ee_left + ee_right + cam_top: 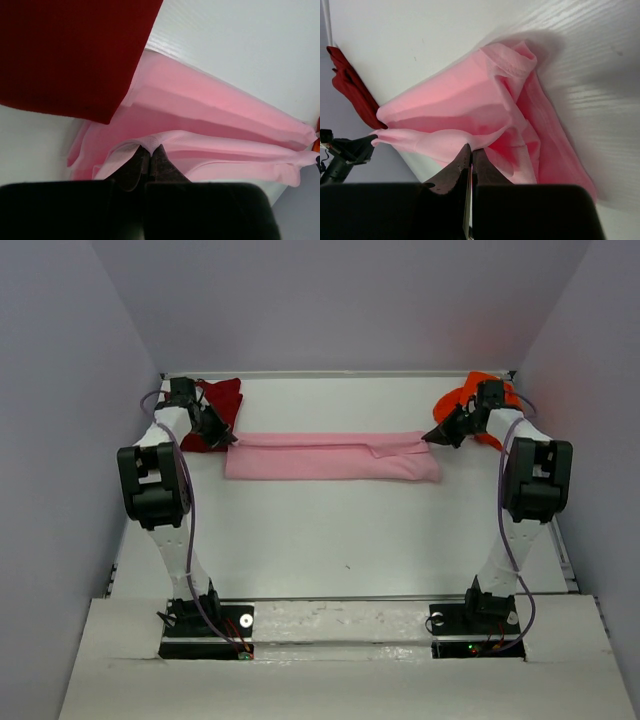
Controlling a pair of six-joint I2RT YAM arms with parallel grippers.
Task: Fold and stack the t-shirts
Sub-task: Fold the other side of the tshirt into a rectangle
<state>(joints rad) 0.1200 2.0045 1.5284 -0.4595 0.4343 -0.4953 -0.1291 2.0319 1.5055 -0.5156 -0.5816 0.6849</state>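
Note:
The light pink t-shirt (pixel 330 458) lies as a long folded strip across the far part of the table. My left gripper (pixel 228 437) is shut on its left end, pinching a cloth edge (pixel 150 142). My right gripper (pixel 432 436) is shut on its right end, the fabric (pixel 470 107) bunched at the tips (pixel 472 149). The dark red t-shirt (pixel 217 410) sits crumpled at the far left corner, partly behind the left arm, and fills the upper left of the left wrist view (pixel 70 55). The bright orange t-shirt (pixel 472 398) lies at the far right corner, mostly hidden behind the right arm.
Grey walls enclose the white table (pixel 340 540) on three sides. The arm bases (pixel 205 622) stand at the near edge on a raised white ledge.

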